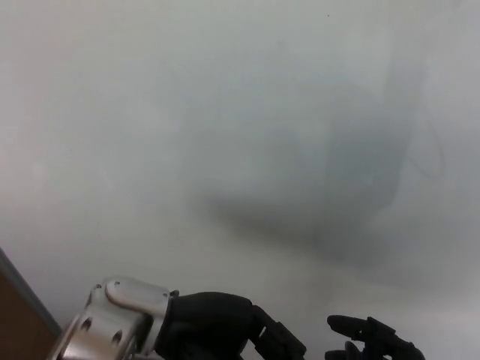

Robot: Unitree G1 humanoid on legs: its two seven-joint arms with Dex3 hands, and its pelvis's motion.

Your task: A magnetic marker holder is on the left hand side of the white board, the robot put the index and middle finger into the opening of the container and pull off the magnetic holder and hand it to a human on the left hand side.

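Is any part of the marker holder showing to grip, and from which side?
No. The holder does not show in this view, so no grip or approach can be judged. Only the whiteboard, the left hand at the bottom edge and the right hand beside it show; anything the left hand carries is cut off.

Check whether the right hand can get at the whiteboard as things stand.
Probably yes: the right hand is low before the whiteboard, nothing between them; the left hand sits aside.

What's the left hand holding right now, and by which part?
Cannot be told. The black left hand sits at the frame's bottom edge against the white whiteboard; no holder shows in this view, and anything below is cut off.
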